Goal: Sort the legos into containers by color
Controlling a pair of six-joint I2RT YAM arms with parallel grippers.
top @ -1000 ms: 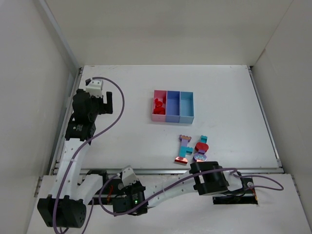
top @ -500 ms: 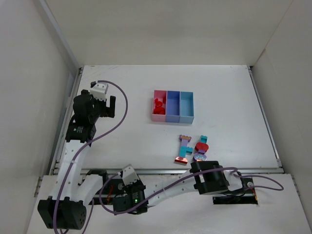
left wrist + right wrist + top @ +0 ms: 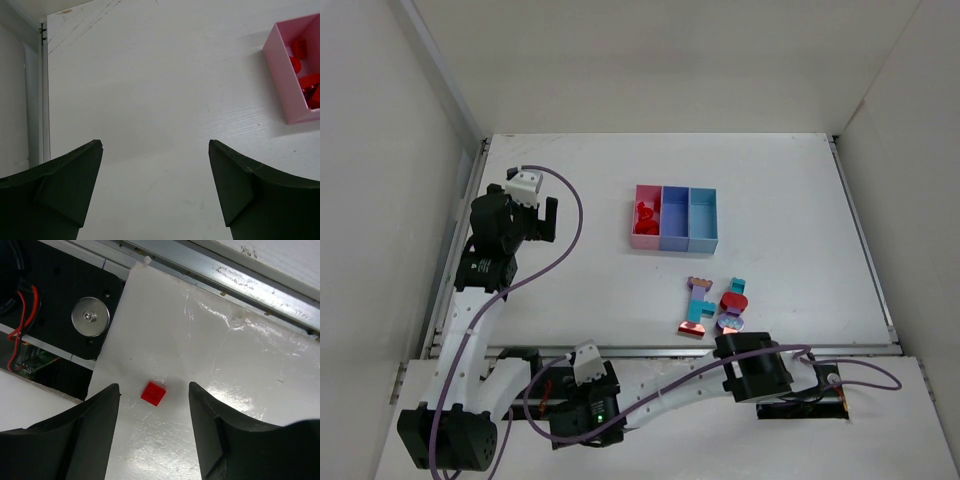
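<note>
A small red lego [image 3: 153, 393] lies flat on a glossy white plate by the table's near rail. My right gripper [image 3: 154, 386] hangs over it, open, one finger on each side and neither touching. From above, that gripper is hidden under its black wrist [image 3: 752, 368]. More legos [image 3: 700, 305], teal, lavender and red clumps, lie just beyond it. The containers [image 3: 675, 240] stand mid-table: pink, purple-blue and light blue, and red bricks [image 3: 305, 85] lie in the pink bin [image 3: 285, 75]. At the left, my left gripper [image 3: 155, 143] stays open over bare table.
A metal rail [image 3: 240, 277] runs along the table's near edge. A black base plate [image 3: 60, 305] with a bolt and red wires lies left of the red lego. White walls enclose the table on three sides.
The right gripper's jaws have parted and the red lego lies free between them. The left arm drew slightly nearer a second ago, then held still.
</note>
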